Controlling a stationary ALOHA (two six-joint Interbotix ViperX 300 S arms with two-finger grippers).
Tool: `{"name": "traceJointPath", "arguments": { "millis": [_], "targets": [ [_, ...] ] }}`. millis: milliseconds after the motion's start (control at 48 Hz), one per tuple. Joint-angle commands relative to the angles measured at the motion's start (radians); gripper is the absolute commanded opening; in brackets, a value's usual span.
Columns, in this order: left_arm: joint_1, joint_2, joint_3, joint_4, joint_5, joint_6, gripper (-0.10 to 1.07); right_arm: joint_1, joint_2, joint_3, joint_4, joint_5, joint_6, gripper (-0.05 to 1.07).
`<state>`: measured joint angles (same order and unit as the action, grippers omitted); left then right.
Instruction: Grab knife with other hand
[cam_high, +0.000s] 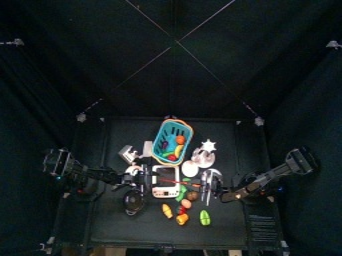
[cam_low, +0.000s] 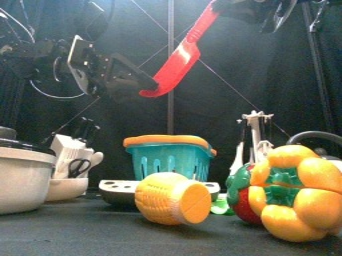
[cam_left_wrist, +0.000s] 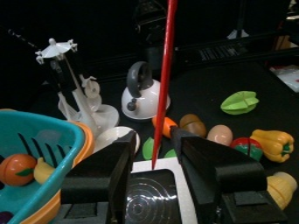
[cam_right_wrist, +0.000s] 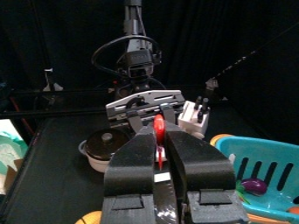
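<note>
- Our right hand (cam_right_wrist: 160, 157) grips the red knife (cam_low: 181, 55) aloft, above the worktop (cam_low: 80, 235);
- Our left hand (cam_left_wrist: 155, 162) gapes wide, the knife's blade between its jaws, ungripped.

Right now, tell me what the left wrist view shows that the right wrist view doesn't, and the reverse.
Left wrist only: the yellow pepper and the green toy. Right wrist only: the right gripper shut on the red knife, and a lidded pot. Both: the open left gripper close to the blade, the knife and the teal basket.
</note>
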<state>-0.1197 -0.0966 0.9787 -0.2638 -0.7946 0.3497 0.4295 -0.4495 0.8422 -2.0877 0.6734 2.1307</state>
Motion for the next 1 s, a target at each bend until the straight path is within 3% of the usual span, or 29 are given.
{"name": "traceJointPath", "arguments": {
  "millis": [0,188,333,562,979],
  "targets": [
    [-0.002,0.002,-0.023,-0.014,-0.012,0.002,0.76,0.003,-0.003,-0.028,-0.002,0.006,0.003,0.31],
    [-0.002,0.002,-0.025,-0.029,-0.012,0.000,0.71,0.003,0.009,-0.035,-0.002,0.006,0.002,0.31],
    [-0.002,0.000,-0.025,-0.038,-0.012,0.002,0.55,0.003,0.017,-0.034,0.012,0.006,0.003,0.31],
    [-0.009,-0.038,-0.005,-0.029,-0.012,0.003,0.37,0.002,0.035,-0.031,0.144,-0.028,-0.003,0.31],
    [-0.091,-0.170,0.067,-0.029,-0.009,0.000,0.36,-0.021,0.064,-0.034,0.422,-0.262,-0.018,0.31]
  ]
}}
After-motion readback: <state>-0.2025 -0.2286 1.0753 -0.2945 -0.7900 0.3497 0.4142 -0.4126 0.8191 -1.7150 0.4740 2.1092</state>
